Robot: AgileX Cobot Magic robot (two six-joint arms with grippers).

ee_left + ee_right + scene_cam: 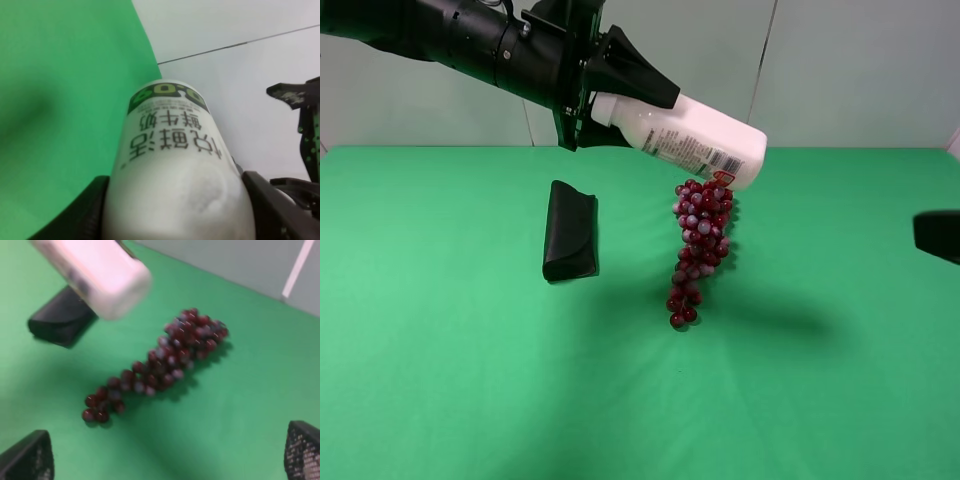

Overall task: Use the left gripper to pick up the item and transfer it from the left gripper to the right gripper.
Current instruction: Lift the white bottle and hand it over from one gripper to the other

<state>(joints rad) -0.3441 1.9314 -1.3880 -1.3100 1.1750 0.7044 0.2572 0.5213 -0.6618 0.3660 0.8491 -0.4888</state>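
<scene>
My left gripper (638,112) is shut on the item, a white plastic bottle (695,138), near its cap end. It holds the bottle high above the green table, lying almost level with its base pointing right, over the top of the grapes. The left wrist view shows the bottle (175,170) close up between two black fingers (277,210). My right gripper (165,455) is open and empty, low at the right; only a black part of it (938,236) shows at the right edge. In its wrist view the bottle (95,275) hangs blurred, ahead of and apart from it.
A bunch of red grapes (698,250) lies mid-table under the bottle's base, also in the right wrist view (160,365). A black folded case (570,230) lies to their left (62,317). A pale wall stands behind the green table (440,380).
</scene>
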